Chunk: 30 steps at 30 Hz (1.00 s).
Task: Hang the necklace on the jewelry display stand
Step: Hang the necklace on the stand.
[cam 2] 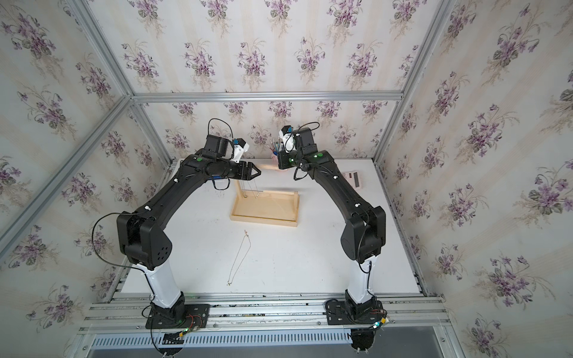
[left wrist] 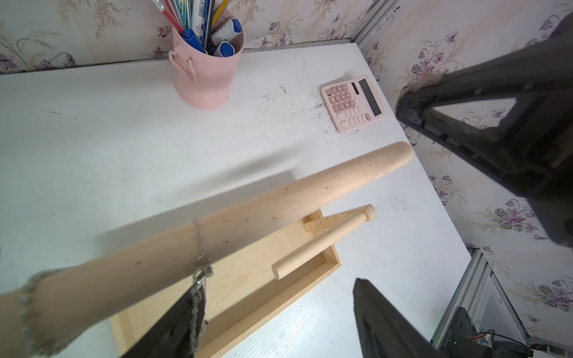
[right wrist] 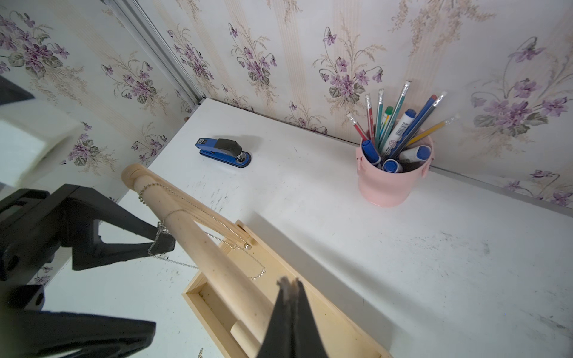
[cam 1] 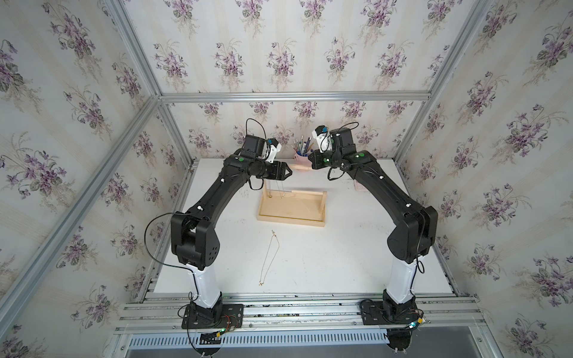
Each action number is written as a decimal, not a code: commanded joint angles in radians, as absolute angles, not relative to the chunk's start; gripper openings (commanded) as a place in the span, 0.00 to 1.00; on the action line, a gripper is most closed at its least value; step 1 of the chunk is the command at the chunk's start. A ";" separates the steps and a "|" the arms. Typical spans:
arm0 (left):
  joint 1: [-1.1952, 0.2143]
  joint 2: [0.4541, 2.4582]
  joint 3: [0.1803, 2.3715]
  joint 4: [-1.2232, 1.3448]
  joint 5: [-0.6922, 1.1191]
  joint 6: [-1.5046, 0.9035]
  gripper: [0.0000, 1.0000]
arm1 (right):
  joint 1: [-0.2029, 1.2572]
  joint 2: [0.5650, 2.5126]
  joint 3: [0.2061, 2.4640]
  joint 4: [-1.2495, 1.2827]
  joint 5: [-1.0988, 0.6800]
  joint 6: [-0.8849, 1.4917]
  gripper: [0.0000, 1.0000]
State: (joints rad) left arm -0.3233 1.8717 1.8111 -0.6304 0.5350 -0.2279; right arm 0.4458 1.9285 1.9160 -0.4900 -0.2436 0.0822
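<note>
In both top views: left gripper [cam 1: 289, 172] level with the top bar [cam 1: 299, 167] of the jewelry display stand [cam 1: 291, 217]; gold necklace [cam 1: 269, 257] flat on the worktop [cam 1: 341, 254], well apart from both grippers, likely left to hang.

Left wrist view: spread wide, silver necklace [left wrist: 198, 245] draped over the bar but touching one finger [left wrist: 173, 325]; release seemingly unfinished.

Right wrist view: right gripper [right wrist: 290, 288] pinched closed, empty, just over the bar; beaded chain [right wrist: 145, 189] hung near the bar's end.

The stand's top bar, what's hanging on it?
Two thin chains drape over the top bar near one end; one touches the open left gripper. The bar hides part of each.
</note>
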 commanded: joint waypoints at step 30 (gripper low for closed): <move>-0.347 1.934 1.936 -0.768 0.467 -0.211 1.00 | 0.447 1.869 1.849 -0.424 -0.248 0.101 0.00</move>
State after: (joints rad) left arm -0.3386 1.9373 1.9308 -0.7471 0.5400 -0.2302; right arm 0.4458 1.8874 1.8534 -0.4454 -0.2447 0.0986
